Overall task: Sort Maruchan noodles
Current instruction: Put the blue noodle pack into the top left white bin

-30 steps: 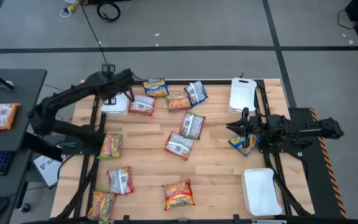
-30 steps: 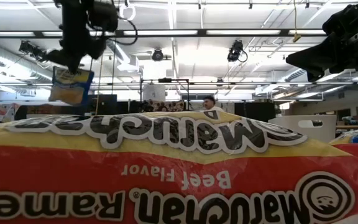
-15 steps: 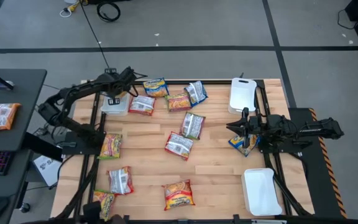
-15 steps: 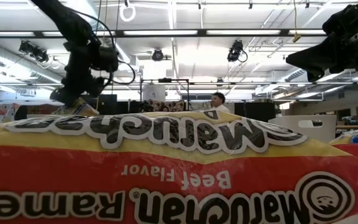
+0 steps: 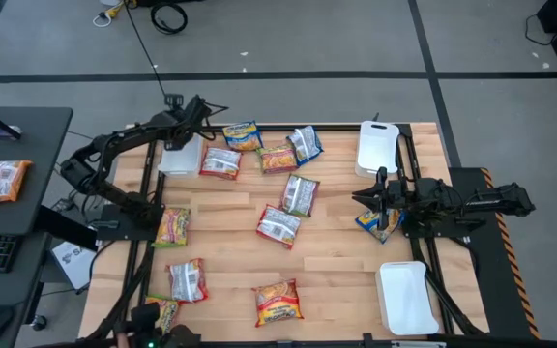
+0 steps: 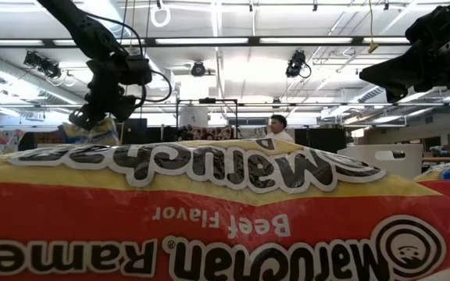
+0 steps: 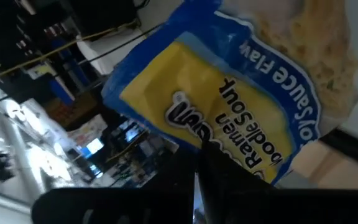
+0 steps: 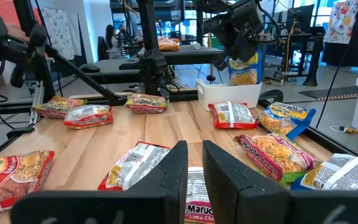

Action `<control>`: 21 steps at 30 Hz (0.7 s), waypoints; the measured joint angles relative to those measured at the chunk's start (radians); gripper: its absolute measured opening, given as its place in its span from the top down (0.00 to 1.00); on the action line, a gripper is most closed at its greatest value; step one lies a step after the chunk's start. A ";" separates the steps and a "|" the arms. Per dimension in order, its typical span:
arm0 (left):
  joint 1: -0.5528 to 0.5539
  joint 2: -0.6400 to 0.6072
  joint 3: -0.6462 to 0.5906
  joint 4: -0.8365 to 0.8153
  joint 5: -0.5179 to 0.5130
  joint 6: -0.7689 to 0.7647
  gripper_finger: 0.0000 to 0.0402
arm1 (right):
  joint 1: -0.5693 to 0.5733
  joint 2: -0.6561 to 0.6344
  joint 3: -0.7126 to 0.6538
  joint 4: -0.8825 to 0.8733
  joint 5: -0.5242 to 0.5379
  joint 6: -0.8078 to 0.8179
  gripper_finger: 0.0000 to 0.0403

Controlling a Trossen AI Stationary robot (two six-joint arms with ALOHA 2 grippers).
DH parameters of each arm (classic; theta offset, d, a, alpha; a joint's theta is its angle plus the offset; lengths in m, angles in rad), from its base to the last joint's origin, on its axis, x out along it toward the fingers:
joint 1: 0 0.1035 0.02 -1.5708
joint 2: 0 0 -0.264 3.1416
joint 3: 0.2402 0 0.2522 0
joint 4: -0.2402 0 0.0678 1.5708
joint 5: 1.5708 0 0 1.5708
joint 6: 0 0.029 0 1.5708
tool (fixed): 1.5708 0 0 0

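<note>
My left gripper (image 5: 191, 118) hangs over the white tray (image 5: 180, 158) at the table's far left corner, shut on a blue-yellow Maruchan packet (image 7: 241, 93). The right wrist view shows that packet (image 8: 244, 68) hanging just above the tray (image 8: 229, 93). My right gripper (image 8: 195, 163) waits above the table's right side, open by a narrow gap, over another blue-yellow packet (image 5: 371, 222) lying flat. Several other packets lie flat on the wood: silver-white ones (image 5: 278, 225), orange-red ones (image 5: 278, 302) and a yellow-green one (image 5: 172, 226). My left gripper pinches the blue-yellow packet between its two fingers at one edge (image 7: 213, 149). The fingers come from above, at a slant nearer level than straight down. The packet is lifted clear and hangs below the gripper (image 6: 100, 109), its lower end (image 6: 92, 133) over the tray.
Two more white trays sit on the right side, one at the far edge (image 5: 377, 147) and one at the near edge (image 5: 404, 295). A large orange-red packet (image 6: 225, 211) fills the low view. A person (image 6: 276, 125) stands in the room beyond. Bare wood (image 5: 230, 261) shows between the packets.
My left gripper has carried the blue-yellow packet down and a little toward the table's far edge, over the far left tray. The packet hung high a second ago and now hangs low above that tray.
</note>
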 joint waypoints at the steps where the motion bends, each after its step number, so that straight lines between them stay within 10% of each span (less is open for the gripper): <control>1: 0.000 0.000 0.000 0.000 0.014 -0.014 0.97 | 0.000 0.000 0.000 0.000 0.000 0.000 0.86; 21: -0.092 0.028 -0.001 0.001 0.326 -0.112 0.97 | 0.000 0.000 0.000 0.000 0.000 0.000 0.86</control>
